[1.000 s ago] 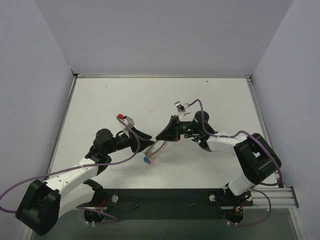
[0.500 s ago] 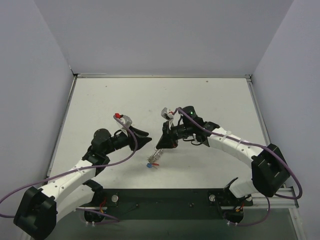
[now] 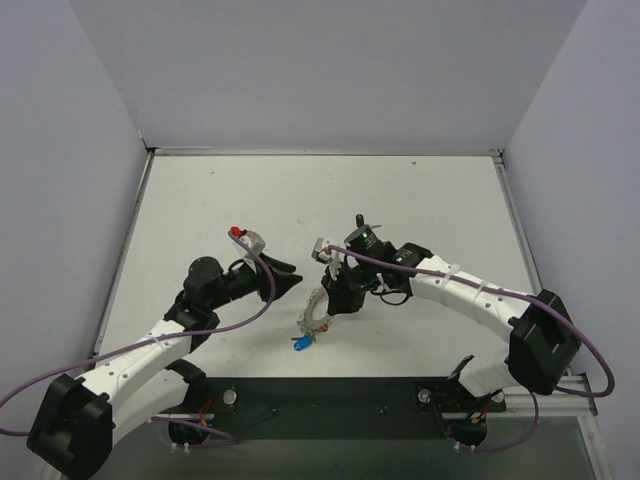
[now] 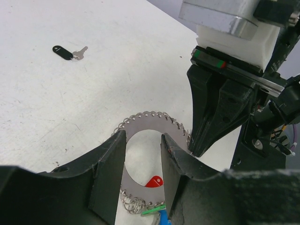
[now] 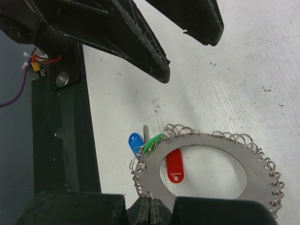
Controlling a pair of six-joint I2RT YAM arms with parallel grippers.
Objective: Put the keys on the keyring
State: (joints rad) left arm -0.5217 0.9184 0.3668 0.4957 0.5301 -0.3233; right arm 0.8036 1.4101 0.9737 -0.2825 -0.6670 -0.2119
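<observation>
The white table [image 3: 200, 200] fills the overhead view, walled on three sides. The left arm [image 3: 150, 350] comes in from 7 o'clock and the right arm [image 3: 470, 290] from 4 o'clock. They meet a little toward 6 o'clock from the table's middle.

The left pincer [image 3: 292, 283] is partly open and holds nothing. In its own wrist view the keyring shows through the gap between its two fingers [image 4: 108, 178], apart from both. The right pincer [image 5: 150, 206] is pressed together on the keyring's rim, pinching it at about 7 o'clock as the right wrist view shows the ring.

The keyring [image 5: 260, 180] is a broad, flat silvery ring with a wide hole and small wire coils all along its outer edge. From overhead it appears as a slanted oval, just beside the left pincer's tips. Whether its low edge touches the table cannot be told.

Three keys hang from the coils at about 10 o'clock on the ring in the right wrist view. The red key [image 5: 174, 165] lies across the hole's 9 o'clock side. The green key [image 5: 153, 143] and blue key [image 5: 135, 140] sit just outside the rim. A black key [image 4: 65, 51] lies flat on the table, well apart from the ring, toward 10 o'clock in the left wrist view.
</observation>
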